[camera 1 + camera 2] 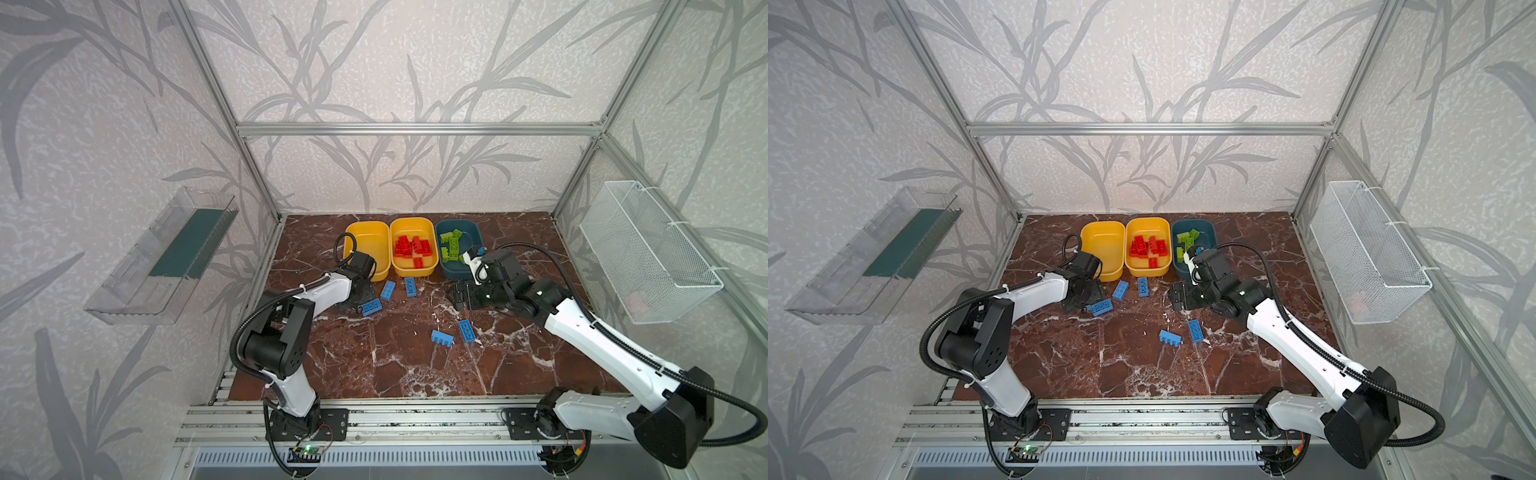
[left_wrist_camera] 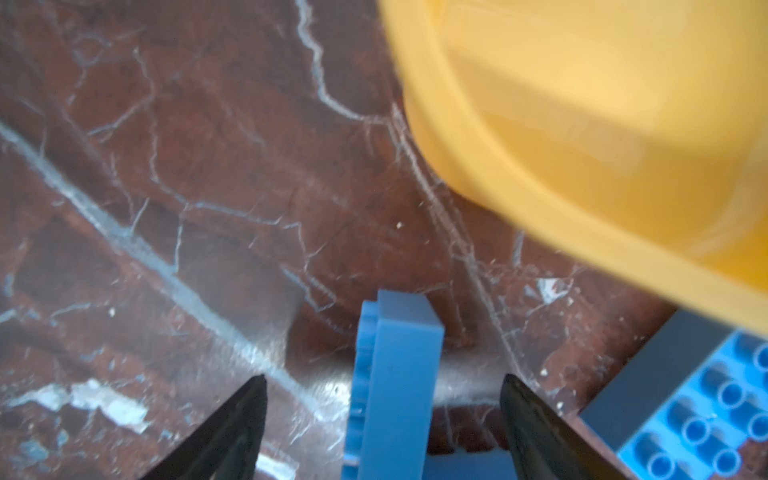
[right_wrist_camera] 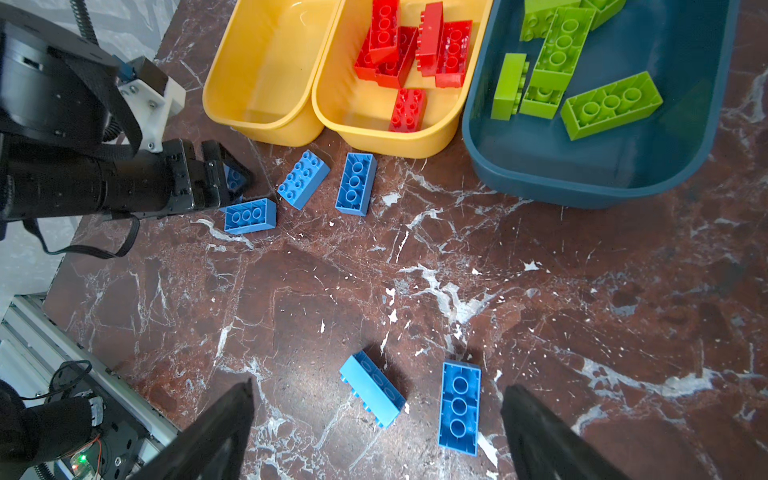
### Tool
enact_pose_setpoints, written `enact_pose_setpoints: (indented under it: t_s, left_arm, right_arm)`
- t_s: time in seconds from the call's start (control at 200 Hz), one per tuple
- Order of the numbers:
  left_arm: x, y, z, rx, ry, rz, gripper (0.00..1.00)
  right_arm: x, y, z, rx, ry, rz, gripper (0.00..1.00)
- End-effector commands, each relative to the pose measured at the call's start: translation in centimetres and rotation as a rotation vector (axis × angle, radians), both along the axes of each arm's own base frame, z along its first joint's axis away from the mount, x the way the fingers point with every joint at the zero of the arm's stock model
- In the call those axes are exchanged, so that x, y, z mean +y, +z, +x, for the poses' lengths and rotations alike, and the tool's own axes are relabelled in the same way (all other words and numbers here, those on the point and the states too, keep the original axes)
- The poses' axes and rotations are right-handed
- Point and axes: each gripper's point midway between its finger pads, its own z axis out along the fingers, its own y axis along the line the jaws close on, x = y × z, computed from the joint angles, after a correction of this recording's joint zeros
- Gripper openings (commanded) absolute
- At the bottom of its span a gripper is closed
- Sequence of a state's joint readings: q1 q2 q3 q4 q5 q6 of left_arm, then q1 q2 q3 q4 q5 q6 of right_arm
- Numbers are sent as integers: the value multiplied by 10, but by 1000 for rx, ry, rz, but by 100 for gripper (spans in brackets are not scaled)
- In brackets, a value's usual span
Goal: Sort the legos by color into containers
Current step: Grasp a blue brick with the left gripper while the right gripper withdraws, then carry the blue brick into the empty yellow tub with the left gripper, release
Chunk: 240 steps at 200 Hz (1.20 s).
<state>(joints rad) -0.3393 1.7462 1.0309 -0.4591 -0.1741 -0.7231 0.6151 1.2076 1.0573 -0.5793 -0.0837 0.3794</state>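
The left claw (image 2: pixel 382 381) sits low on the desk (image 1: pixel 395 365), just in front of the left yellow tub (image 1: pixel 370 241). Its jaws stand fairly wide and straddle an on-edge blue lego (image 2: pixel 399 374). A clear gap shows between this lego and each finger, so nothing is gripped.

Three more blue pieces lie near that claw. A hollow-up lego (image 3: pixel 249 215) rests just beside its fingers. A studs-up lego (image 3: pixel 303 178) and a second hollow-up lego (image 3: pixel 355 183) lie just before the rims of the two yellow tubs.

The right claw (image 3: pixel 377 390) hangs above the desk in front of the teal tub (image 1: pixel 471 232), jaws spread wide with nothing between them. In the right wrist view two blue pieces show on the desk within the gap of its fingers: a tipped lego (image 3: pixel 372 392) on its side and a flat lego (image 3: pixel 459 409) with its hollow side up, near each other but apart. In both top views they lie closer to the robot's base than the claw, apart from it.

The middle yellow tub (image 1: pixel 415 222) holds the red legos (image 1: pixel 411 247). The teal tub holds the green legos (image 1: pixel 452 245).
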Motion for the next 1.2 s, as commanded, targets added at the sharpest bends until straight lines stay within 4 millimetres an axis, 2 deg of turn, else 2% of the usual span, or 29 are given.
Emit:
enact_pose_setpoints:
  t_s: [0.0,0.095,0.18,0.22,0.29,0.38,0.64,0.73,0.87,1.085,1.195]
  left_arm:
    - [3,-4,1,29,1,31,66]
    - [2,-9,2,47,-6,33,49]
    - [2,-13,3,59,-8,38,42]
    - [1,-13,3,65,-10,37,33]
    - [-1,-10,2,74,-14,31,17]
    - [-3,0,0,73,-20,23,5]
    - [-3,58,9,-22,-39,44,4]
    - [-3,79,19,-61,-42,56,4]
    - [-6,98,43,-107,-52,72,5]
    - [-20,103,92,-117,-81,82,6]
    - [-23,96,117,-105,-93,85,7]
  right_arm:
    - [-4,15,-5,-36,-11,39,95]
    - [-6,17,-9,-39,-11,41,96]
    - [-9,19,-11,-42,-17,41,97]
    - [-10,20,-12,-43,-20,41,97]
    - [-11,21,-15,-40,-19,47,97]
    - [-11,21,-20,-35,-13,61,98]
    - [-6,20,-25,-22,18,87,99]
    - [-1,20,-24,-16,35,102,99]
    - [8,17,-23,-2,56,134,99]
    - [19,12,-20,24,82,160,99]
    - [18,10,-18,17,85,138,99]
